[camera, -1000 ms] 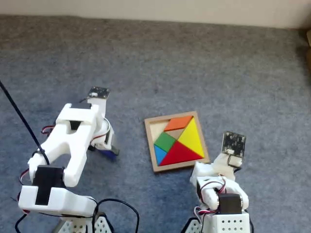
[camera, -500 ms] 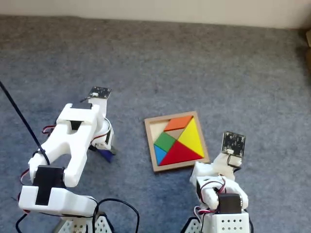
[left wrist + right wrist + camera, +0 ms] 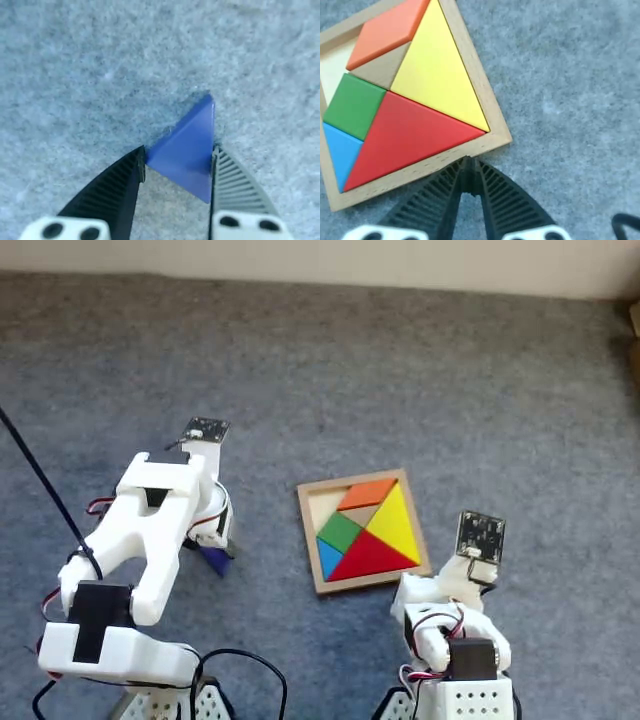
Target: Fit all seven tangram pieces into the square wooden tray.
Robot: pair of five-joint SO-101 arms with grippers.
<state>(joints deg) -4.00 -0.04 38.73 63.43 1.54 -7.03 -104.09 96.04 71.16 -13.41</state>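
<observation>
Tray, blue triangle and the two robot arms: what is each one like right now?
Wooden tray: partly filled, one corner bare.
Dark blue triangle: outside the tray, gripped on two sides.
Left end effector: shut on the dark blue triangle.
Right end effector: shut, holding nothing, tips at the tray's edge.

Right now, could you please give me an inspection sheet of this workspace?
Surface: grey carpet, flat.
Job's things: square wooden tray holds six pieces, one corner gap bare; blue triangle outside the tray.
Clutter: nothing seen.
Grippers: left gripper shut on the blue triangle; right gripper shut, just outside the tray's rim.
Cables: black cable runs over the carpet.
Surroundings: pale wall strip beyond the carpet.
</observation>
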